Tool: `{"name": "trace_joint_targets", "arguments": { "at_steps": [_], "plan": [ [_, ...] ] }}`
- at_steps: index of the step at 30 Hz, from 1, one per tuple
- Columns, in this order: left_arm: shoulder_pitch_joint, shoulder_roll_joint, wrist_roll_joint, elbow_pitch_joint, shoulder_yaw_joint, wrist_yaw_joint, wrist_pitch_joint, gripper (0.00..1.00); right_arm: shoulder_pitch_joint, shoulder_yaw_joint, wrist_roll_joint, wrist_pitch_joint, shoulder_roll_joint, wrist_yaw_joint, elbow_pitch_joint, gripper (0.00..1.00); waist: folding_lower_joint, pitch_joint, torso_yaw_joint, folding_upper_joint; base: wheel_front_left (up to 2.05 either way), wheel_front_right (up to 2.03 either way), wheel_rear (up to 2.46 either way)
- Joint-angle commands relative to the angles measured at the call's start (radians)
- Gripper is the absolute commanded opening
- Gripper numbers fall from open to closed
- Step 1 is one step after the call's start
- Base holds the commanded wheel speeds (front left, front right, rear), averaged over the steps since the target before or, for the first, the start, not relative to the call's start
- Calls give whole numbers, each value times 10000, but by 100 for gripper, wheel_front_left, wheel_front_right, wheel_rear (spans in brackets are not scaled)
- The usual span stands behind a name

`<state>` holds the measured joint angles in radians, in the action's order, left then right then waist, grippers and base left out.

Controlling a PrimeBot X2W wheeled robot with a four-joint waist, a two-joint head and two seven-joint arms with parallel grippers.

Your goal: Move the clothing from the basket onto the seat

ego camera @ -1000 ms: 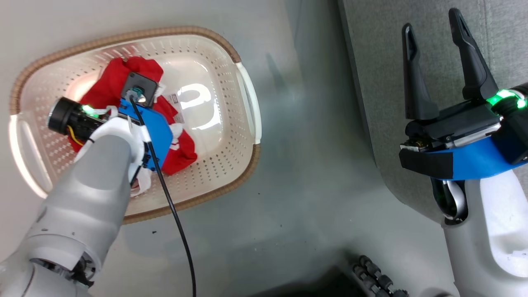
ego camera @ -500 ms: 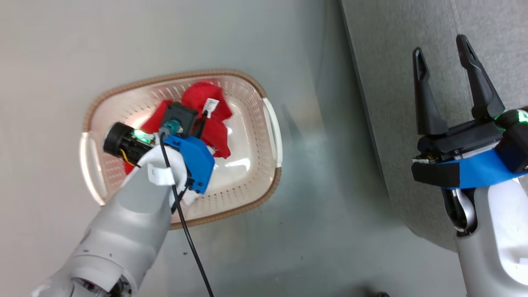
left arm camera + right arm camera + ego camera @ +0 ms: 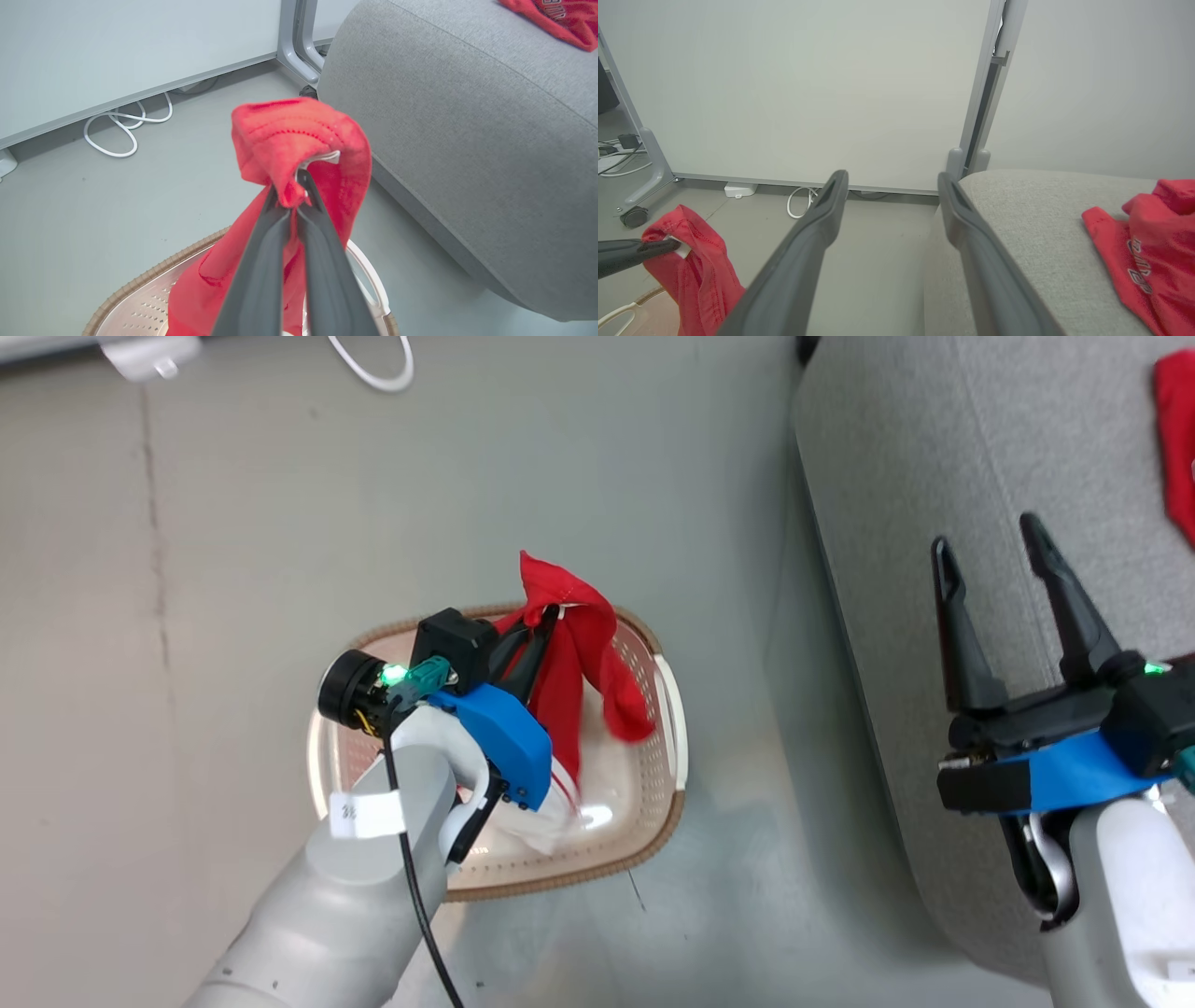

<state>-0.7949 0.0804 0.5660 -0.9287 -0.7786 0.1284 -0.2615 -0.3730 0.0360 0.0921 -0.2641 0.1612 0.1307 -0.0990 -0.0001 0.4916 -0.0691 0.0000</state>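
The left end effector [image 3: 549, 616] is clenched on a fold of a bright red garment [image 3: 597, 653]. The garment hangs from its tips and drapes down into the cream perforated basket [image 3: 676, 728] on the floor [image 3: 280, 523]. Further right, the right end effector [image 3: 986, 537] stands released over the grey seat [image 3: 887, 476]. Another red garment [image 3: 1178, 448] with white lettering lies there.

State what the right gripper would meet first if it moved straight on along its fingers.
Likely the white panel ahead, passing close beside the seat; depth is unclear.
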Motion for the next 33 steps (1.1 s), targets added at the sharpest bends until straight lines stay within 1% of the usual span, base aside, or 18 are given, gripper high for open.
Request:
{"name": "trace_joint_targets", "arguments": {
  "at_steps": [1,8,15,22,30,33],
  "plan": [
    [263,32,-153,434,268,-45,-48,0,205,-6,45,-7,26,1,-51,100,1,-648,249,0,0,0,0],
    [922,43,-764,1952,1024,-59,-50,0,766,-17,81,-6,-51,1,-282,100,1,-1595,403,0,0,0,0],
    [1124,30,-1194,2935,1392,-49,-50,0,1190,-41,129,-6,-132,1,-439,100,1,-2342,482,0,0,0,0],
    [791,-61,-1510,3753,1419,-46,-51,0,1578,-94,142,-6,-219,1,-577,100,1,-3072,574,0,0,0,0],
    [346,-171,-1400,4246,1132,-27,58,0,1957,-117,138,-6,-341,1,-678,100,1,-3731,670,0,0,0,0],
    [243,-195,-1324,4394,1157,-154,122,0,2044,-111,164,-6,-390,1,-713,100,1,-3888,681,0,0,0,0]
  ]
}}
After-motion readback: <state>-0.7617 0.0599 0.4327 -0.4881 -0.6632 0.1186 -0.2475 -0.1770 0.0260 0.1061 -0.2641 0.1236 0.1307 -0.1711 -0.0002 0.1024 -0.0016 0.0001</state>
